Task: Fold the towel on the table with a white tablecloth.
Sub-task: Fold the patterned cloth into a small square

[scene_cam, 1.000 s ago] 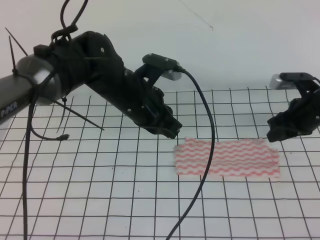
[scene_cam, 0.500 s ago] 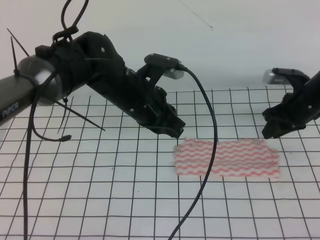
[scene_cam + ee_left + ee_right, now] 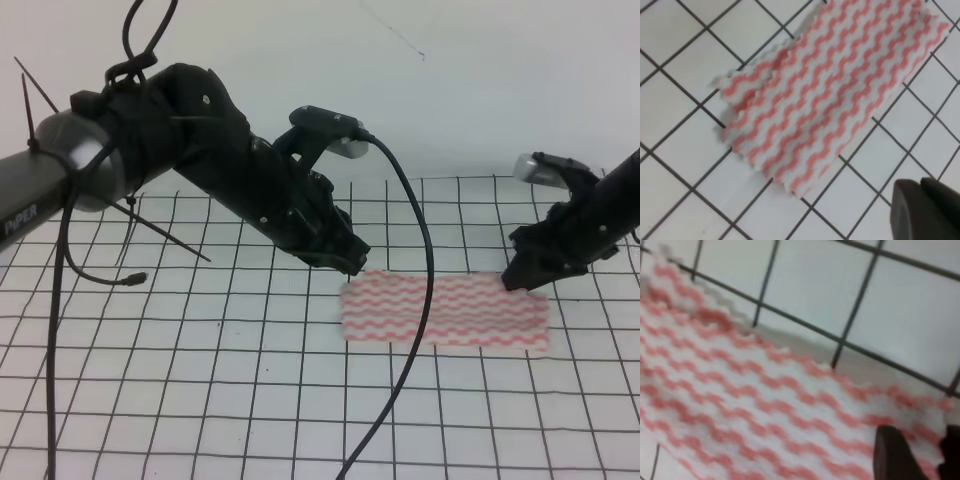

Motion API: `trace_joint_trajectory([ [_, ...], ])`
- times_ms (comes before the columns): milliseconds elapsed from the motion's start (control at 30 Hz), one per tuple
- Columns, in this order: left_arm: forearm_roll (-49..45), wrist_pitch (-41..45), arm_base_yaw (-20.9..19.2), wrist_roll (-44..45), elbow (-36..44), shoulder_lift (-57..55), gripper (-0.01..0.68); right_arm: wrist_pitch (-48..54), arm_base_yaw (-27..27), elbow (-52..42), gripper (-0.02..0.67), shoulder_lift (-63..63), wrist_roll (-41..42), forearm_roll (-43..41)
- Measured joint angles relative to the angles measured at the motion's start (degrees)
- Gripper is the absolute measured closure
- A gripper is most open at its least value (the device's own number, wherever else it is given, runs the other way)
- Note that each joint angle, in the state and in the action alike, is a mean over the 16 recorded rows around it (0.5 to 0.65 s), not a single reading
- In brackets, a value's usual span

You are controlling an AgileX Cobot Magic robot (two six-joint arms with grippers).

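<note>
The towel (image 3: 445, 312), white with red-pink wavy stripes, lies flat on the gridded tablecloth (image 3: 200, 380) that covers the table, right of centre. My left gripper (image 3: 350, 262) hovers just above the towel's far left corner. In the left wrist view its dark fingers (image 3: 925, 210) sit pressed together, beside the towel (image 3: 835, 95) and holding nothing. My right gripper (image 3: 515, 280) is down at the towel's far right corner. The right wrist view shows its two fingertips (image 3: 895, 455) a little apart, with the towel's (image 3: 765, 405) edge between them.
A black cable (image 3: 410, 330) hangs from the left arm across the towel's left part. Loose cable ties (image 3: 130, 278) dangle from the left arm at the left. A plain white wall (image 3: 450, 90) rises behind the table.
My right gripper has come down and to the left, from above the towel's right end onto its far right corner. The towel and the grid under it shifted slightly left. The left arm barely moved.
</note>
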State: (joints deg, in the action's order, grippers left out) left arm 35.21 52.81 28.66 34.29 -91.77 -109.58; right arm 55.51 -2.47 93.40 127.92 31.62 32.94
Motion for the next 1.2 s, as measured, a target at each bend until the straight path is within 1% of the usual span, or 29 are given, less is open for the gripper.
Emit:
trace_joint_trajectory([
  [133,0.0,0.0,0.0,0.2,0.0,0.0,0.675,0.2,-0.1,0.0,0.450,0.2,1.2,1.7],
  [533,0.2,0.1,0.0,0.7,0.0,0.0,0.675,2.6,-0.1,0.0,0.613,-0.1,3.5,3.1],
  [633,0.3,0.1,0.0,0.6,0.0,0.0,0.675,3.3,-0.1,0.0,0.643,-0.3,4.0,3.1],
  [900,0.3,0.4,0.0,0.1,0.0,-0.1,0.674,3.9,-0.1,0.0,0.648,-1.4,4.3,2.5],
  [1200,0.9,1.2,0.0,-0.2,0.0,-0.6,0.674,4.2,0.0,0.5,0.648,-2.5,4.0,-0.4],
])
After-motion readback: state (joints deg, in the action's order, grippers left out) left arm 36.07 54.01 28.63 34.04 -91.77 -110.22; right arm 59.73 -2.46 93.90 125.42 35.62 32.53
